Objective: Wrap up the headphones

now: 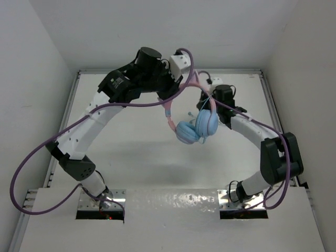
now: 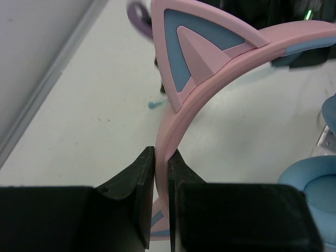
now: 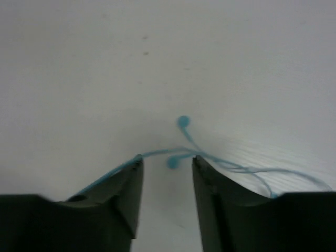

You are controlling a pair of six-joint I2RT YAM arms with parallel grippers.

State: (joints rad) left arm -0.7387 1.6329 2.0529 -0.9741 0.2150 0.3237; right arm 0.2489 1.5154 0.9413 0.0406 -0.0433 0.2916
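Aloft, left gripper (image 2: 161, 157) clamped on headphones (image 1: 198, 126) by smooth pink band (image 2: 181, 118), right gripper (image 3: 167, 165) parted, thin cable (image 3: 231, 167) across.

No word, brand or number can be read in any view. One small pale round mark (image 1: 116, 80) sits on the black arm housing behind the left gripper (image 2: 161, 155), too small to read.

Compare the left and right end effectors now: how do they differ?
The left end effector is shut; the right end effector is open. The left grips the pink headband; the right only has the thin blue cable running across its gap. Both have black fingers.
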